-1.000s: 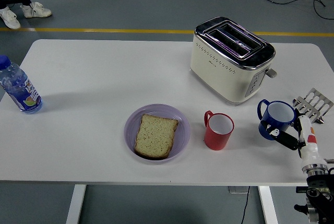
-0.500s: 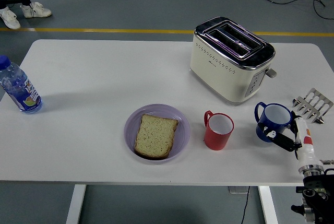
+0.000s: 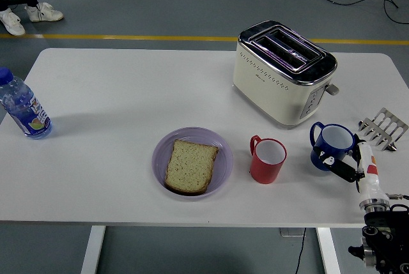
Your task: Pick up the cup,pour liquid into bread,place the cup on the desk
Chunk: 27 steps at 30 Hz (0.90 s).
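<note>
White surface (image 3: 115,95) seen from above, its near edge along the bottom. Cream toaster (image 3: 284,72) with a chromed top stands at the far right, both slots uncovered, its lever side turned toward the right edge. Lilac plate (image 3: 220,178) sits near the front, centre, carrying one slice of bread (image 3: 190,165) that lies flat. Clear water bottle (image 3: 20,106) with a blue cap stands upright at the far left edge, well apart from everything else. Red cup (image 3: 267,159), upright, handle to its left, stands just beside the plate on the right. Blue cup (image 3: 331,145), upright with a white interior and handle toward the left, is held by the right hand between the red cup and the right edge, in front of the toaster. Right hand (image 3: 351,167) enters from the lower right corner; its dark fingers (image 3: 335,164) hold the blue cup. Small metal rack (image 3: 383,128) lies at the right edge, just behind the hand
</note>
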Each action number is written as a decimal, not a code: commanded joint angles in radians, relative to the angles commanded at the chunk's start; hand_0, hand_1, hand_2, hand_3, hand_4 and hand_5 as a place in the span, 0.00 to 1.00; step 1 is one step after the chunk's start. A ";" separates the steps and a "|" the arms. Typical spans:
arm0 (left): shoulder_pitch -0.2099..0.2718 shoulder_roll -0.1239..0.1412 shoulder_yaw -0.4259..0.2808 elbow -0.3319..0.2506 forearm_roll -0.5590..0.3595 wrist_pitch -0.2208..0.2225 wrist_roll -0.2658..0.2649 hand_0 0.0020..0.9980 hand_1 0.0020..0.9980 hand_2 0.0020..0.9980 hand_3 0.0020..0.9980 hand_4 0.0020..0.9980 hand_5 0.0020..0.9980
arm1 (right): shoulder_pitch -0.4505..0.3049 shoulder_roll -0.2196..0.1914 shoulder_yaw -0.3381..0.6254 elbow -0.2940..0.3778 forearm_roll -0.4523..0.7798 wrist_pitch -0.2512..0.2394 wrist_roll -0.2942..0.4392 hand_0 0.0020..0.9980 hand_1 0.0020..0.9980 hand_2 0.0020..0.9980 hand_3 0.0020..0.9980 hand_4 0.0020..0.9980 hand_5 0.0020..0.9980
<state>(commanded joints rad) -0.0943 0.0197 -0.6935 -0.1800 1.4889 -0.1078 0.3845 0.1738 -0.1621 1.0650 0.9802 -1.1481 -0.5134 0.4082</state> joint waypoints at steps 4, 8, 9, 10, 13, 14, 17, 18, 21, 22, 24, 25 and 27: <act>0.001 0.000 -0.001 0.000 0.003 0.000 0.000 0.34 0.33 0.41 0.70 0.43 1.00 | 0.000 0.008 -0.004 -0.008 -0.005 -0.001 0.003 0.48 0.45 0.57 0.56 0.66 0.00; 0.001 0.000 -0.001 0.000 0.003 0.001 0.000 0.34 0.33 0.41 0.70 0.43 1.00 | -0.005 0.010 -0.010 -0.015 0.005 -0.003 0.010 0.48 0.45 0.57 0.56 0.66 0.00; 0.001 0.000 -0.001 0.000 0.003 0.001 0.000 0.34 0.33 0.41 0.70 0.43 1.00 | -0.005 0.010 -0.012 -0.018 0.009 -0.003 0.011 0.48 0.45 0.57 0.56 0.66 0.00; 0.001 0.000 0.000 0.000 0.003 0.001 0.000 0.34 0.33 0.41 0.70 0.43 1.00 | -0.005 0.010 -0.013 -0.019 0.010 -0.003 0.011 0.48 0.45 0.57 0.56 0.66 0.00; 0.001 0.000 0.000 0.000 0.004 0.000 0.001 0.34 0.33 0.41 0.70 0.43 1.00 | -0.007 0.010 -0.019 -0.025 0.013 -0.004 0.015 0.48 0.45 0.57 0.56 0.66 0.00; 0.002 0.000 0.000 0.000 0.004 0.000 0.001 0.34 0.33 0.41 0.70 0.43 1.00 | -0.007 0.010 -0.020 -0.026 0.013 -0.005 0.016 0.48 0.45 0.57 0.56 0.66 0.00; 0.002 -0.001 0.000 0.000 0.005 0.000 0.000 0.34 0.33 0.41 0.70 0.43 1.00 | -0.007 0.010 -0.024 -0.030 0.017 -0.006 0.020 0.49 0.45 0.57 0.56 0.66 0.00; 0.003 -0.001 0.001 0.000 0.006 0.000 0.000 0.34 0.33 0.41 0.70 0.43 1.00 | -0.007 0.010 -0.026 -0.031 0.017 -0.006 0.022 0.49 0.45 0.57 0.56 0.66 0.00; 0.004 -0.001 0.001 0.000 0.007 0.000 0.000 0.34 0.33 0.41 0.70 0.43 1.00 | -0.006 0.011 -0.028 -0.034 0.017 -0.006 0.023 0.48 0.46 0.57 0.56 0.65 0.00; 0.004 -0.002 0.001 0.000 0.007 0.000 0.000 0.34 0.33 0.41 0.70 0.43 1.00 | -0.006 0.011 -0.029 -0.036 0.017 -0.005 0.023 0.48 0.46 0.57 0.56 0.65 0.00; 0.005 -0.002 0.001 0.000 0.007 0.001 0.000 0.34 0.33 0.41 0.70 0.43 1.00 | -0.004 0.010 -0.032 -0.040 0.019 -0.005 0.024 0.48 0.46 0.57 0.56 0.65 0.00; 0.005 -0.002 0.001 0.000 0.008 0.001 0.001 0.34 0.33 0.41 0.70 0.43 1.00 | -0.003 0.010 -0.034 -0.041 0.019 -0.005 0.024 0.48 0.46 0.57 0.56 0.65 0.00; 0.005 -0.002 0.000 0.000 0.010 0.000 0.001 0.34 0.33 0.41 0.70 0.43 1.00 | 0.000 0.008 -0.039 -0.045 0.019 -0.005 0.023 0.49 0.46 0.57 0.56 0.65 0.00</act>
<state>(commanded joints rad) -0.0888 0.0172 -0.6933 -0.1800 1.4986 -0.1075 0.3852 0.1741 -0.1537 1.0261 0.9349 -1.1287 -0.5187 0.4314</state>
